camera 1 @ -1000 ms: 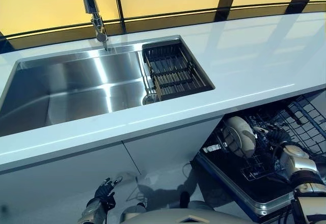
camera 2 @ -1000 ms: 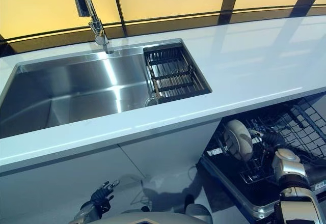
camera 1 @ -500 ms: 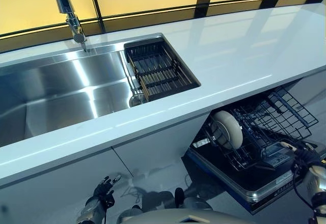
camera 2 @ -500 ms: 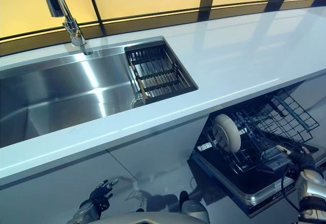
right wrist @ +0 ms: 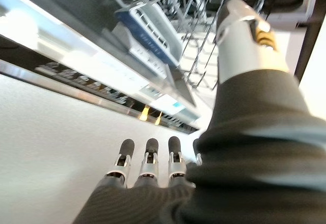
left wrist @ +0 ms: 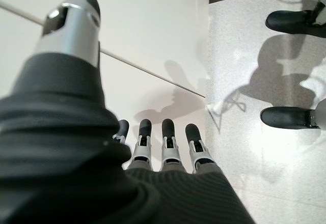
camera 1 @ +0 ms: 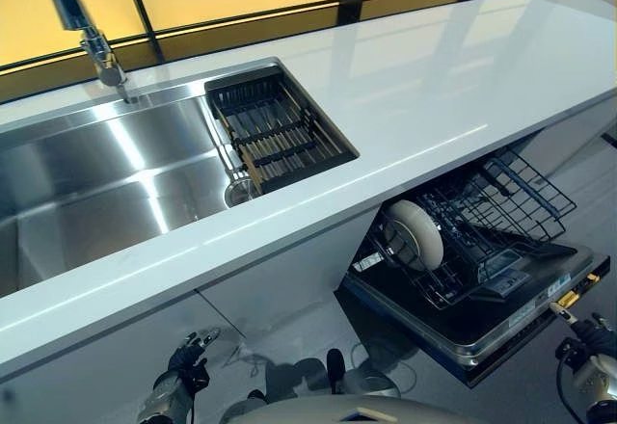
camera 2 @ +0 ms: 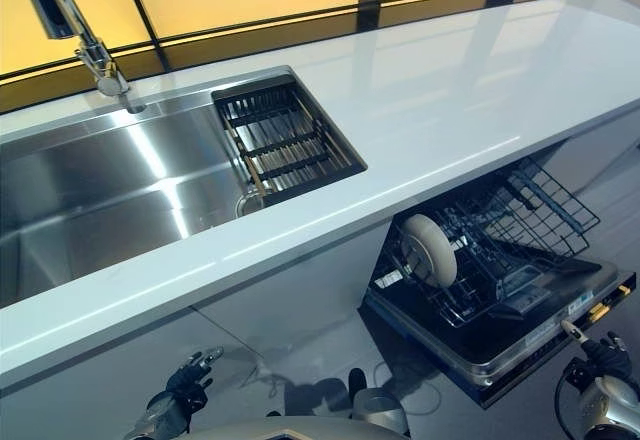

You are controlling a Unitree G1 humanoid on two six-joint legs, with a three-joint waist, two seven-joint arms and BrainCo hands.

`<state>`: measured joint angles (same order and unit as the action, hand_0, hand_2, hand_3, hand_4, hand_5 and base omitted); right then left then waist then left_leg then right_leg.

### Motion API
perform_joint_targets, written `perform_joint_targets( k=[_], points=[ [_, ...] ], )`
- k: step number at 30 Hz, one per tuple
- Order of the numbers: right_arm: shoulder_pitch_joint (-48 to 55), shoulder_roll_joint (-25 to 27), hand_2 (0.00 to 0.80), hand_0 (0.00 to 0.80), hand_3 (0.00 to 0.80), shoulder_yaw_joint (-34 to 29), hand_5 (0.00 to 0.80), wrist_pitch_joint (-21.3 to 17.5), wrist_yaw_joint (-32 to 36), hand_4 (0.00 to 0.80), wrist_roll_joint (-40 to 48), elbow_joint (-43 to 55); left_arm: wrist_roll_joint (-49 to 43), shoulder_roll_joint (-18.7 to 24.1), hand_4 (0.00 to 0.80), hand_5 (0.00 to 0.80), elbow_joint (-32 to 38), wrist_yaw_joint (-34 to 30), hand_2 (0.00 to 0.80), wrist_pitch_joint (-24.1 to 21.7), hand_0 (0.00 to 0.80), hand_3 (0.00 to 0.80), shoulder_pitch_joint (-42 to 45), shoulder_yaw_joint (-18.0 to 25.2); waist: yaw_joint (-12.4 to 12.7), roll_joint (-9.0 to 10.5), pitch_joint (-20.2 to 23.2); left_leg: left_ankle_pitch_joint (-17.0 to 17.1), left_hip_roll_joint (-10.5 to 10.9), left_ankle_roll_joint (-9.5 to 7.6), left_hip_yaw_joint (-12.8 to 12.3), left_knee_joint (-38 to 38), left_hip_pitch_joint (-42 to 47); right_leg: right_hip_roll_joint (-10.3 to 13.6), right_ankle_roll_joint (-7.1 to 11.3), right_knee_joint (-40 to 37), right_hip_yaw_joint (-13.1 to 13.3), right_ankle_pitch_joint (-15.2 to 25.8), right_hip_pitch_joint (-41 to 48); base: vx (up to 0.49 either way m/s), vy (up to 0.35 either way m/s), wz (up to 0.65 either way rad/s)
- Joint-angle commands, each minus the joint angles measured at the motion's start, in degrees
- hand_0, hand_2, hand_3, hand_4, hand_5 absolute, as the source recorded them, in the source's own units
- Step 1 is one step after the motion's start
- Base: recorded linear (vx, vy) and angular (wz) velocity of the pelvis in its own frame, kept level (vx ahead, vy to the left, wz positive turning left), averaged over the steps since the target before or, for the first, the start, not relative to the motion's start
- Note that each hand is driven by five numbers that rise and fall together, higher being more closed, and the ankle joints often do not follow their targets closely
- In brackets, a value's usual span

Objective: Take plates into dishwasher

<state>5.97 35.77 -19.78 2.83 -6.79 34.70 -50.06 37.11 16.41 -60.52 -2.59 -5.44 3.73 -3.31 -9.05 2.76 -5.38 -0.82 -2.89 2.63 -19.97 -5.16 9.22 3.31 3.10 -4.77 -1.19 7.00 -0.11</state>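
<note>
A white plate [camera 1: 413, 234] stands on edge in the black wire rack [camera 1: 487, 217] of the open dishwasher, under the right part of the counter. It also shows in the right eye view [camera 2: 428, 250]. My right hand [camera 2: 600, 356] is open and empty, low beside the front corner of the lowered dishwasher door [camera 1: 540, 294], apart from the rack. Its wrist view shows straight fingers [right wrist: 147, 158] below the door's edge. My left hand [camera 1: 188, 364] hangs open and empty in front of the white cabinet [left wrist: 153, 35].
A steel sink [camera 1: 116, 178] with a tap [camera 1: 92, 43] is set in the white counter [camera 1: 424, 87]. A black drying rack [camera 1: 275, 135] sits in the sink's right end. The lowered door sticks out into the floor space.
My right hand has drawn out of the dishwasher rack, back past the door's front edge and down. The camera has turned to the right. The left hand has stayed low.
</note>
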Motion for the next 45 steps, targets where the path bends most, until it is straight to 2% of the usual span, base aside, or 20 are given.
perform_joint_targets(
  k=[1,8,16,21,31,39,42,45],
  points=[
    [-3.71,1.51,0.0,0.0,0.0,-3.77,0.0,-6.35,-0.2,0.0,3.36,-2.55,0.52,0.31,0.0,0.0,-2.22,-1.19,0.0,-2.0,0.0,0.0,-3.27,1.05,-0.98,-1.01,-0.74,-4.56,1.85,-3.75,2.03,3.47,-1.59,0.85,4.14,6.16,-0.87,-4.48,-0.92,-0.045,-0.023,-0.09],
    [-3.9,-0.66,0.0,0.0,0.0,-4.2,0.0,-7.0,1.12,0.0,6.31,-6.24,-0.39,0.44,0.0,0.0,-2.76,-1.52,0.0,-1.77,0.0,0.0,-3.93,0.54,-1.78,-2.26,-1.23,-4.89,1.94,-3.94,1.45,4.08,-1.75,1.37,4.45,7.26,-0.98,-4.64,-2.04,-0.056,-0.047,-0.02],
    [-5.75,-2.2,0.0,0.0,0.0,-3.14,0.0,-5.77,4.53,0.0,11.32,-11.49,0.65,0.0,0.0,0.0,-2.19,-1.65,0.0,-1.83,0.0,0.0,-5.01,-0.14,-1.89,-5.36,-3.05,-5.09,2.7,-4.21,2.99,5.75,-3.25,2.31,4.02,10.14,-1.54,-6.07,-3.48,-0.067,-0.036,-0.01],
    [-7.0,-1.6,0.0,0.0,0.0,-4.11,0.0,-4.74,10.76,0.0,17.99,-14.59,1.6,-1.32,0.0,0.0,-1.78,-3.01,0.0,-2.63,0.0,0.0,-5.17,-0.92,-1.94,-9.04,-4.46,-4.76,3.72,-3.86,3.87,6.05,-4.04,3.33,3.53,11.76,-2.34,-7.46,-4.31,-0.038,0.023,0.0],
    [-10.53,0.0,0.0,0.0,0.0,-2.31,0.0,-4.32,19.27,0.0,19.58,-16.26,2.37,-3.08,0.0,0.0,0.3,-3.97,0.0,-3.14,0.0,0.0,-5.07,-2.45,-1.18,-14.78,-6.81,-3.4,5.53,-2.95,5.58,5.99,-6.33,4.32,2.02,13.22,-3.22,-8.95,-6.12,-0.047,0.014,-0.03],
    [-14.81,1.4,0.0,0.0,0.0,1.49,0.0,-3.55,27.8,0.0,16.82,-13.06,1.55,-3.62,0.0,0.0,1.77,-3.7,0.0,-2.58,0.0,0.0,-4.52,-3.23,-0.32,-16.63,-7.26,-2.86,6.27,-2.59,6.63,5.6,-6.65,4.77,1.31,13.56,-4.18,-9.62,-6.34,-0.008,0.0,-0.05],
    [-16.37,1.95,0.0,0.0,0.0,2.97,0.0,-5.03,29.77,0.0,16.03,-10.77,1.45,-3.73,0.0,0.0,2.02,-4.2,0.0,-2.72,0.0,0.0,-3.91,-3.71,-0.02,-16.98,-7.01,-2.79,6.34,-2.48,6.75,5.47,-6.61,4.75,1.14,13.4,-4.46,-9.75,-6.06,0.011,0.009,-0.03],
    [-17.07,1.82,0.0,0.0,0.0,5.29,0.0,-6.28,30.75,0.0,14.12,-4.37,1.16,-3.92,0.0,0.0,3.03,-3.64,0.0,-2.07,0.0,0.0,-2.86,-4.22,0.17,-16.57,-6.07,-2.79,6.3,-2.37,6.53,5.24,-6.27,4.68,1.17,13.07,-4.69,-9.81,-5.54,0.024,0.008,-0.01]
  ],
)
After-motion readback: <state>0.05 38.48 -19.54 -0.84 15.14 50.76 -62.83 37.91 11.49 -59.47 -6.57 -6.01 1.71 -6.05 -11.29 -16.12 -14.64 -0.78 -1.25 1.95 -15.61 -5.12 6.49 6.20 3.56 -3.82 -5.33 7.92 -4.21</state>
